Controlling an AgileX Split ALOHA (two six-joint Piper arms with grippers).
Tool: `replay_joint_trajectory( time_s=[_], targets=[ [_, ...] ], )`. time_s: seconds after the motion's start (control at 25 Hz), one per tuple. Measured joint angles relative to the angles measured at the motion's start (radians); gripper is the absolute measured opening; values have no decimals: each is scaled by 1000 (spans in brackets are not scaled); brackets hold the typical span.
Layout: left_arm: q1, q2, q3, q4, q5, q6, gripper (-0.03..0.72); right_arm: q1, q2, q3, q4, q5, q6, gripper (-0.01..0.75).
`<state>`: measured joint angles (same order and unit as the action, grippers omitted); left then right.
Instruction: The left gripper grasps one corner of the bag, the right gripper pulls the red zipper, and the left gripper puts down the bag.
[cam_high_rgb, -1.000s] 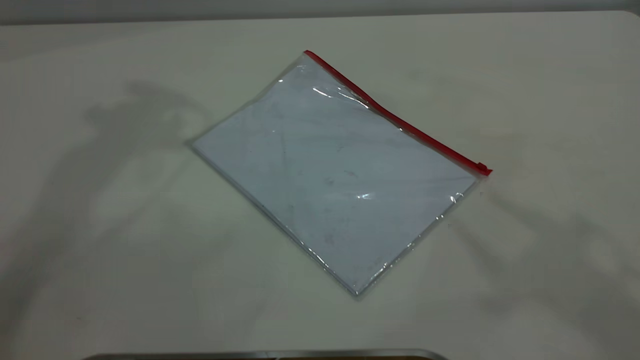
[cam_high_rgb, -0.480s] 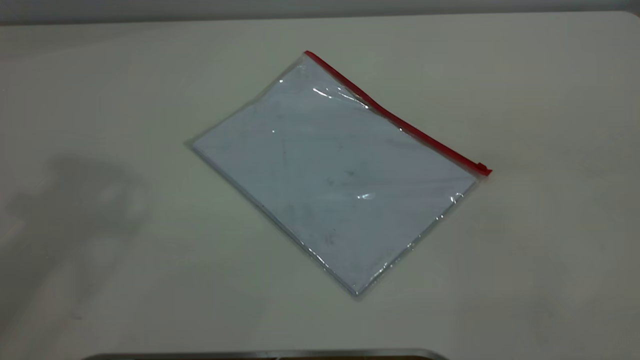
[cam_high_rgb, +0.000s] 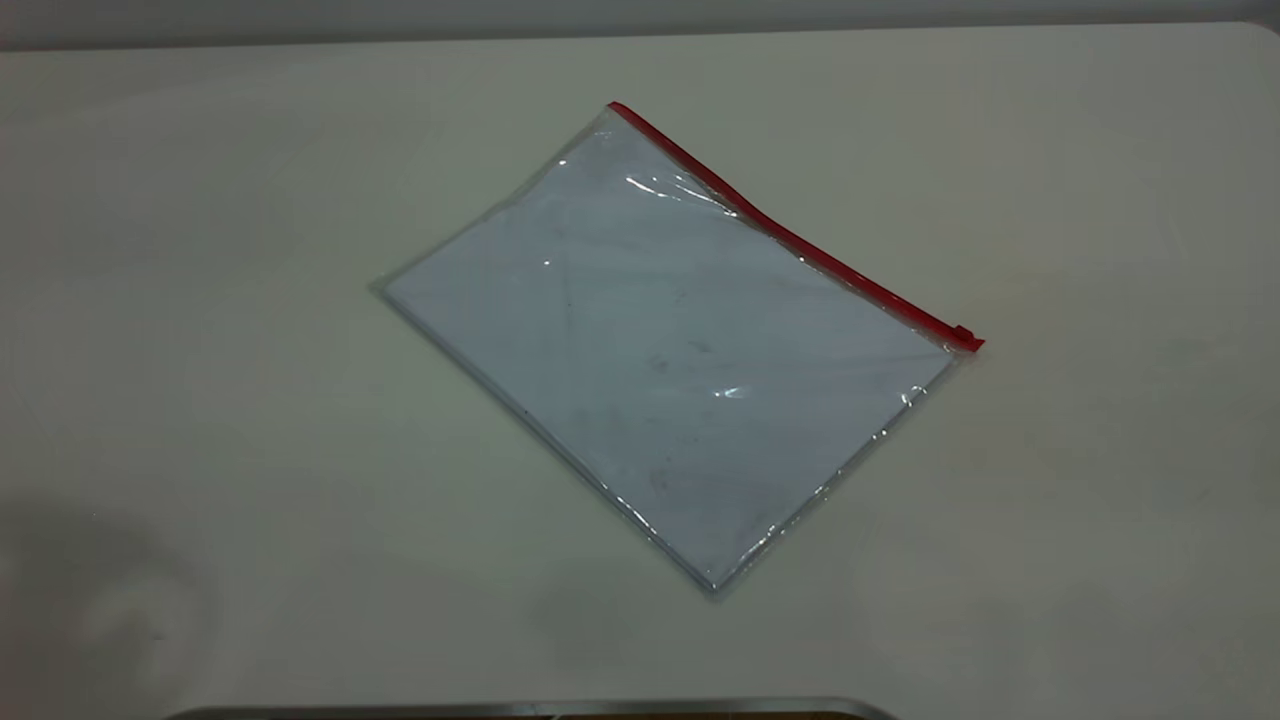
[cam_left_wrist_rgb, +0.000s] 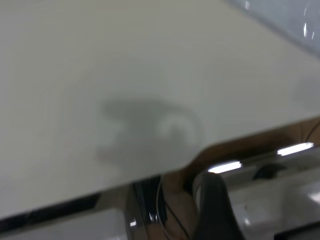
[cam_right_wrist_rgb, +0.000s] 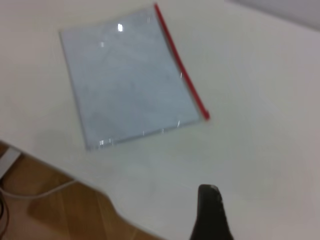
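At the centre of the white table (cam_high_rgb: 200, 400) lay the bag (cam_high_rgb: 660, 340), flat and rotated so that the red zipper (cam_high_rgb: 790, 235) ran along its far-right edge, from about 12 o'clock on the pouch down to about 3 o'clock; the slider tab (cam_high_rgb: 962, 333) sat at the 3 o'clock end, on the side of the right arm, a placement that would suit a pull by that arm. The corner of the bag (cam_high_rgb: 615, 112) at the opposite, 12 o'clock end of the red strip lay untouched on the table. Neither arm appeared in the exterior view. One dark finger of the left gripper (cam_left_wrist_rgb: 215, 210) showed in its wrist view over the table edge, well apart from the pouch; one finger of the right gripper (cam_right_wrist_rgb: 212, 215) showed likewise, with the bag (cam_right_wrist_rgb: 127, 75) near its 11 o'clock. Whether either pair of fingers was spread or closed could not be told; neither held anything visible. Judged from this layout, the grasp was already over and the arms were withdrawing
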<state>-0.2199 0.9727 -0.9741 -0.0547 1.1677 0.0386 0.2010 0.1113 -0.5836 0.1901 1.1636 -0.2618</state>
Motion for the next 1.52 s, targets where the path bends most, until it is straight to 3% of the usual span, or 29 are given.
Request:
replay_joint_trajectory(
  time_s=[0.36, 0.8, 1.52],
  targets=[
    [0, -236, 279, 0, -4, 11, 590, 0, -114, 94, -30, -13, 1, 576],
    [0, -458, 469, -5, -64, 25, 590, 0, -127, 98, -36, -19, 1, 576],
    [0, -735, 488, -21, -52, 27, 590, 0, -127, 98, -36, -19, 2, 576]
  ],
)
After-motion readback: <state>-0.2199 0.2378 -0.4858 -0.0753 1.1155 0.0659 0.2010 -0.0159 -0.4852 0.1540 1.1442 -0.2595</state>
